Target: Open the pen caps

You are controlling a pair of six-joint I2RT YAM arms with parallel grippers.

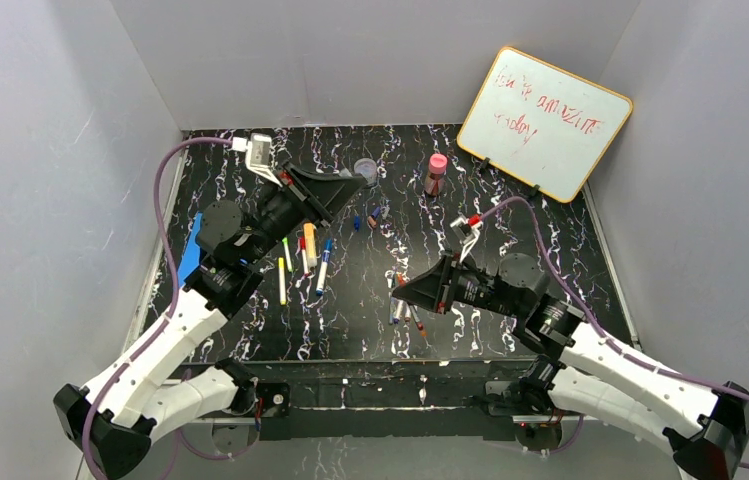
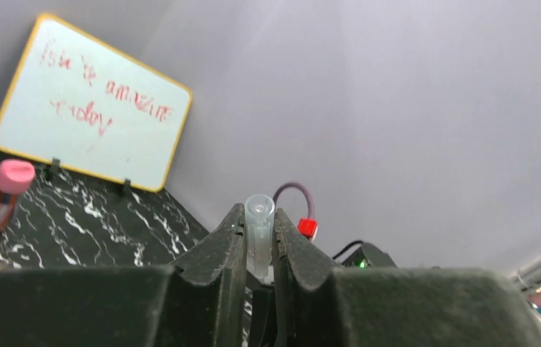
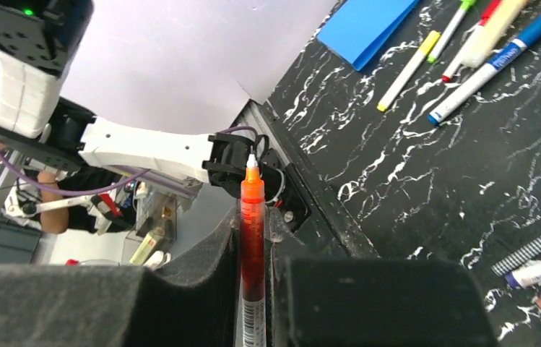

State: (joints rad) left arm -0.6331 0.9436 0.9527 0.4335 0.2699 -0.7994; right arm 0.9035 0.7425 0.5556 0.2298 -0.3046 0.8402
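At 11 o'clock on the black, white-veined table (image 1: 350, 330): left gripper (image 2: 259, 217), clamped tight on a small translucent plastic pen cap (image 2: 259, 235), held nearly level between the jaws, rounded end poking past the tips.

At 5 o'clock from the table's middle: right gripper (image 3: 253, 220), closed around a slim orange-red pen (image 3: 252, 199), barrel running up between the fingers, bare white tip uncovered at the far end. Directly beneath that gripper in the top view, a few white-barrelled markers (image 1: 402, 312) flat on the table.

At 9 o'clock, a loose row of pens lying down:
- thin yellow pen (image 1: 282, 280)
- thin green-ended pen (image 1: 287, 253)
- fat orange highlighter (image 1: 309, 240)
- white marker with blue ends (image 1: 323, 265)

Further out at 9 o'clock, by the table's edge, a flat blue sheet (image 1: 190, 250).

Near the middle, toward 12 o'clock, a small blue cap (image 1: 357, 222) loose on the table, with another small piece just beside it, colour unclear.

At 12 o'clock:
- round clear jar (image 1: 365, 170), just beside the left gripper
- small pink-capped bottle (image 1: 436, 172), upright

At 1 o'clock, a white dry-erase board with an orange frame (image 1: 545, 120), tilted back near the far wall, with red handwriting across it.
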